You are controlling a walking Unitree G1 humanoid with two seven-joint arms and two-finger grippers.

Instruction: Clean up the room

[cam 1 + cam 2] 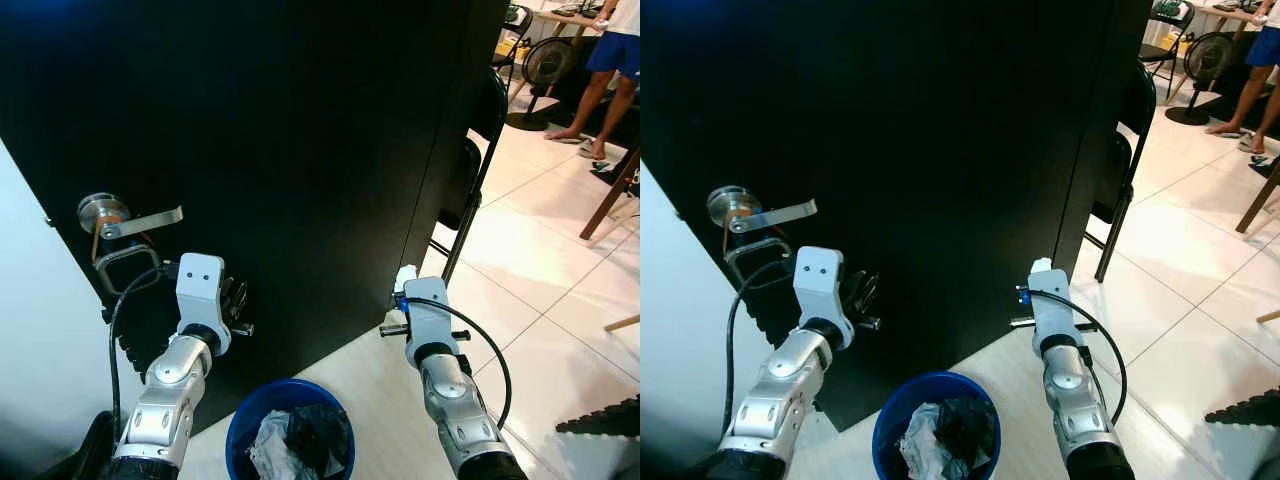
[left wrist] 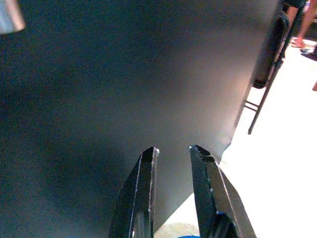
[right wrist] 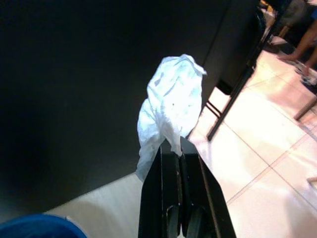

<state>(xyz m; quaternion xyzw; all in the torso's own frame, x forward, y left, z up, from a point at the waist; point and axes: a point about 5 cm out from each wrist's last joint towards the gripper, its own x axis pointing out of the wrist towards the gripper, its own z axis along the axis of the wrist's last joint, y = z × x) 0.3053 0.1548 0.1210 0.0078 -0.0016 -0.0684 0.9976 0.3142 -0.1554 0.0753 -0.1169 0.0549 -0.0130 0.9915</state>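
Note:
A blue waste bin (image 1: 243, 427) stands on the floor between my two arms, with crumpled white paper and dark scraps inside. My right gripper (image 3: 174, 148) is shut on a crumpled white tissue (image 3: 171, 106). In the eye views the tissue (image 1: 405, 275) pokes up above the right wrist, to the right of the bin and higher than its rim. My left gripper (image 2: 173, 151) is open and holds nothing. It hovers close to the black door (image 1: 300, 150), above the bin's left side.
The black door has a silver lever handle (image 1: 125, 222) at the left. A black folding chair (image 1: 478, 170) stands by the door's edge. On the tiled floor at the far right are a person's legs (image 1: 600, 95), a floor fan (image 1: 548, 62) and a wooden leg (image 1: 610, 195).

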